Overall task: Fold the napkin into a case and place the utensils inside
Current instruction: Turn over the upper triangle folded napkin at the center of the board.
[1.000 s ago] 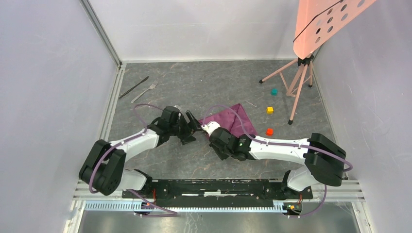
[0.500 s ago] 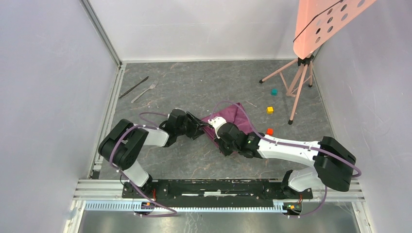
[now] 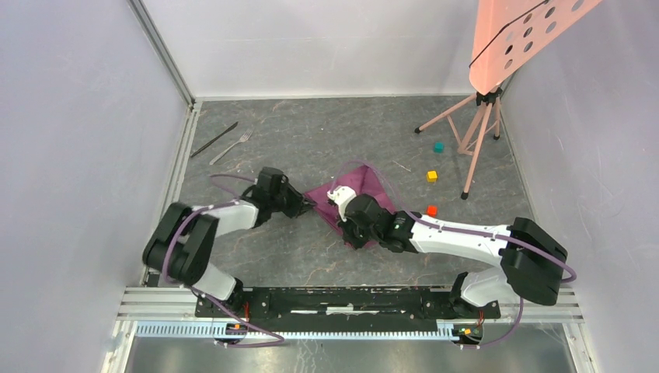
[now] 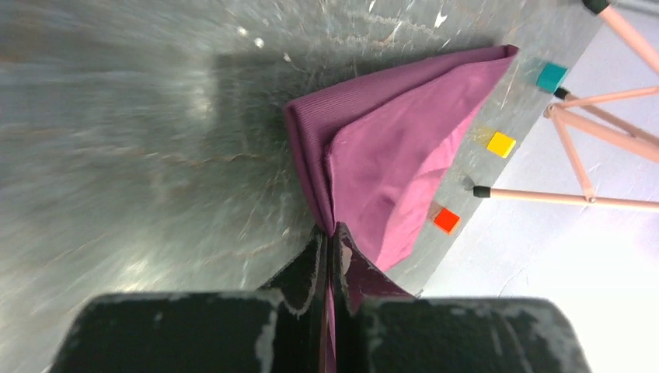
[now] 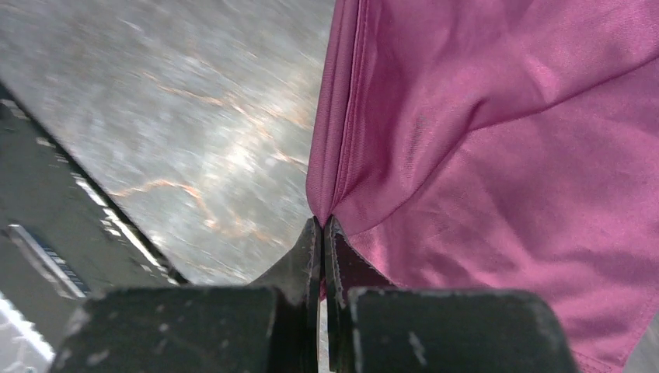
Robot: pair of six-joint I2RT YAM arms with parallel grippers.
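End effectors: left end effector (image 4: 330,233) clenched on the napkin's left corner; right end effector (image 5: 321,223) clenched on its near edge. The cloth gathers into both sets of closed tips.
Napkin: napkin (image 3: 371,185) lies mid-worktop, doubled in layers, with one fold ridge running away from the left grip.
Direction: the cloth spreads right and far from both end effectors, and its long axis slants from near-left to far-right.
Utensils: fork (image 3: 231,147) and knife (image 3: 214,139) lie side by side at the far left, well apart from the napkin, both slanting the same way.
Nearer arm: the left, by my reckoning, for any reach to the utensils.
Arm pose: the left arm is bent back sharply at the elbow, forearm low and pointing right. The right arm stretches long and low to the left across the near worktop (image 3: 295,252).
Stage: folding looks unfinished, with no narrow pouch yet.
Clutter: orange cube (image 3: 430,210) sits just right of the cloth.
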